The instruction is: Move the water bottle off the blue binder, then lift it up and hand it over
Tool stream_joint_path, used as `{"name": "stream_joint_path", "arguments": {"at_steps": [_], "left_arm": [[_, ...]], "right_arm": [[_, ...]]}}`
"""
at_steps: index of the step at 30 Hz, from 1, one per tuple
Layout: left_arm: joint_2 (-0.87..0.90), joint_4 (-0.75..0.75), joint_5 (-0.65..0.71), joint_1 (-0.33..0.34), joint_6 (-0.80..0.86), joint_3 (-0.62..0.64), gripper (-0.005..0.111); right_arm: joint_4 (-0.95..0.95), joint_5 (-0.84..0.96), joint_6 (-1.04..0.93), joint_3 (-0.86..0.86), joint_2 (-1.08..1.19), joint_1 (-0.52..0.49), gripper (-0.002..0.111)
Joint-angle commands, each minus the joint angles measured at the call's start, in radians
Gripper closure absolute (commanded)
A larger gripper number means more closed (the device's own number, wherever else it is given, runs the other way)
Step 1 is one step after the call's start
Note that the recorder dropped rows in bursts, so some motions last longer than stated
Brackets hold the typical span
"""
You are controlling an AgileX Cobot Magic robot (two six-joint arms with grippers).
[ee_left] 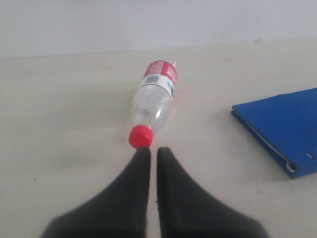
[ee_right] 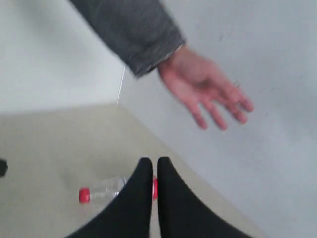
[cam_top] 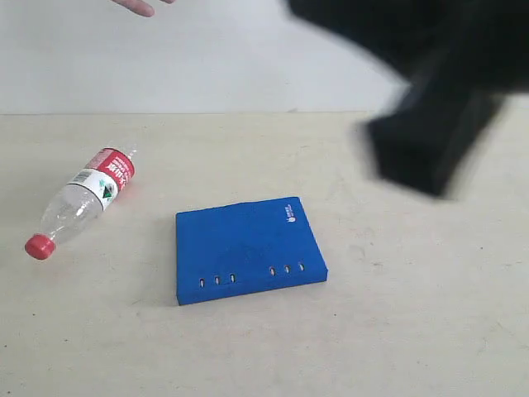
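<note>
The water bottle (cam_top: 79, 202) lies on its side on the table, left of the blue binder (cam_top: 246, 247) and apart from it, red cap toward the front left. In the left wrist view the bottle (ee_left: 152, 103) lies just beyond my shut left gripper (ee_left: 150, 151), whose tips sit close by the red cap (ee_left: 140, 136); the binder (ee_left: 283, 129) lies off to one side. My right gripper (ee_right: 150, 161) is shut and empty, raised high; far below it lies the bottle (ee_right: 103, 190). In the exterior view the right arm (cam_top: 430, 99) is a blurred dark mass at the upper right.
A person's open hand (ee_right: 208, 91) with a grey sleeve hangs in the air beyond my right gripper; its fingertips (cam_top: 136, 7) show at the top left of the exterior view. A pale wall (cam_top: 207, 58) backs the beige table (cam_top: 372, 331).
</note>
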Motion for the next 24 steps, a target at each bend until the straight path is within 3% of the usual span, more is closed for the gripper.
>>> {"name": "stream_joint_path", "arguments": {"at_steps": [1,7,13,16,21,24], "left_arm": [[0.0,0.005,-0.003,-0.007,0.006,-0.001,0.102],[0.0,0.005,-0.003,-0.007,0.006,-0.001,0.102],[0.0,0.005,-0.003,-0.007,0.006,-0.001,0.102],[0.0,0.005,-0.003,-0.007,0.006,-0.001,0.102],[0.0,0.005,-0.003,-0.007,0.006,-0.001,0.102],[0.0,0.005,-0.003,-0.007,0.006,-0.001,0.102]], "right_arm": [[0.048,0.078,-0.023,0.156,-0.363,-0.001,0.108],[0.107,0.262,-0.11,0.373,-0.677,-0.001,0.108],[0.229,0.111,-0.309,0.493,-0.772,-0.001,0.108],[0.404,0.182,-0.55,0.514,-0.765,-0.001,0.108],[0.861,0.48,-1.134,0.521,-0.692,0.0,0.108],[0.928,0.43,-1.261,0.521,-0.602,0.0,0.108]]}}
